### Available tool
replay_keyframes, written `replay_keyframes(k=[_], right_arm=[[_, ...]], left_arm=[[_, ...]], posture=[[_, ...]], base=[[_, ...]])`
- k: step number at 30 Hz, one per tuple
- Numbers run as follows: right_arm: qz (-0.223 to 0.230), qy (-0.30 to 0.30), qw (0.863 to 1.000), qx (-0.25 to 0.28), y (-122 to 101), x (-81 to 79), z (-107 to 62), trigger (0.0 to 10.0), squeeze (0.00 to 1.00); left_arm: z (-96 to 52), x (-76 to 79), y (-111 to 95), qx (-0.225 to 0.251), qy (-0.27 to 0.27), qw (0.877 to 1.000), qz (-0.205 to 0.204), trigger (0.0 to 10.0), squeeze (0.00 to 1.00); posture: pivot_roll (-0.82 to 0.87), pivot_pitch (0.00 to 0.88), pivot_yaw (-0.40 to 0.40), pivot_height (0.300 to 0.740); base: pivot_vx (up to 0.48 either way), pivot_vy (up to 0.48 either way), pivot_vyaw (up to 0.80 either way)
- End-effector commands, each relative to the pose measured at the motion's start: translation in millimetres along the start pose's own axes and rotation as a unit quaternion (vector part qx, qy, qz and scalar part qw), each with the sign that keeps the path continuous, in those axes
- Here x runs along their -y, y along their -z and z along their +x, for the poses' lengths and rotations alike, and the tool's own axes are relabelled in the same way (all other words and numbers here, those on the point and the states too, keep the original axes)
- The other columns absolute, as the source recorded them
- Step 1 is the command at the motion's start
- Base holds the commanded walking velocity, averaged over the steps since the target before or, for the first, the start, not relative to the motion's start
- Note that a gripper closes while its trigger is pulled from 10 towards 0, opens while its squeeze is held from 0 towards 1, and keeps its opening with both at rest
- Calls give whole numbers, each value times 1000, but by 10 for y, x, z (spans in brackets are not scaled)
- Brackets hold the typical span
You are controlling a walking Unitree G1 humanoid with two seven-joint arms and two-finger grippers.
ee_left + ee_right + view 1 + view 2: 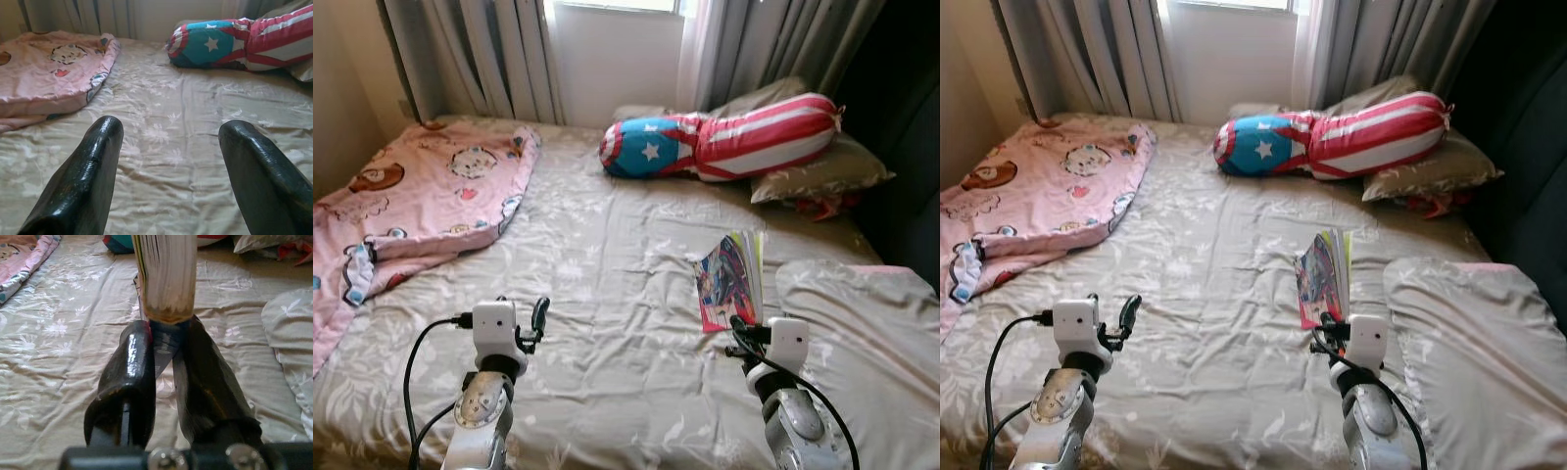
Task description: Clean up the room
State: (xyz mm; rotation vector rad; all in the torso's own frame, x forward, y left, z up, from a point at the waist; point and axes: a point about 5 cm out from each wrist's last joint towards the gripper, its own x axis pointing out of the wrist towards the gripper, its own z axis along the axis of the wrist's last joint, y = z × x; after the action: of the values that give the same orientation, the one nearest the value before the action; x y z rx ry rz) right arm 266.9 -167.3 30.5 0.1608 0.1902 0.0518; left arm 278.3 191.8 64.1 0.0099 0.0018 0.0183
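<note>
A colourful book point(732, 279) stands tilted up off the grey floral bed sheet point(607, 323), right of the middle. My right gripper point(738, 331) is shut on its near lower edge. In the right wrist view the fingers point(134, 362) pinch the cover just below the fanned pages of the book point(166, 274). My left gripper point(536, 321) hovers over the near left part of the bed, open. Its fingers point(93, 161) stand wide apart with only sheet between them.
A pink cartoon blanket point(421, 196) lies crumpled on the bed's left side. A red, white and blue star bolster point(724, 137) rests on grey pillows point(822, 171) at the head. A folded grey blanket point(871, 333) lies at the near right. Curtains point(489, 59) hang behind.
</note>
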Motion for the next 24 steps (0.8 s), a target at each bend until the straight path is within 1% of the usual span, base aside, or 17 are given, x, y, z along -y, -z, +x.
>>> replay_keyframes(k=[1, 14, 24], right_arm=[[0, 5, 1000, 31, -119, 25, 15, 10000, 0], [1, 3, 1000, 29, -110, 25, 11, 10000, 0], [10, -17, 1000, 22, -75, -34, 15, 10000, 0]], left_arm=[[0, 15, -17, 5, 3, 1000, -1, 10000, 0], [-4, 16, -27, 5, 4, 1000, 0, 10000, 0], [-8, 28, -26, 3, 5, 1000, -4, 10000, 0]], posture=[[-7, 0, -82, 640], [-6, 0, -82, 640], [-4, 0, -83, 640]], base=[[0, 0, 0], [0, 0, 0], [0, 0, 0]])
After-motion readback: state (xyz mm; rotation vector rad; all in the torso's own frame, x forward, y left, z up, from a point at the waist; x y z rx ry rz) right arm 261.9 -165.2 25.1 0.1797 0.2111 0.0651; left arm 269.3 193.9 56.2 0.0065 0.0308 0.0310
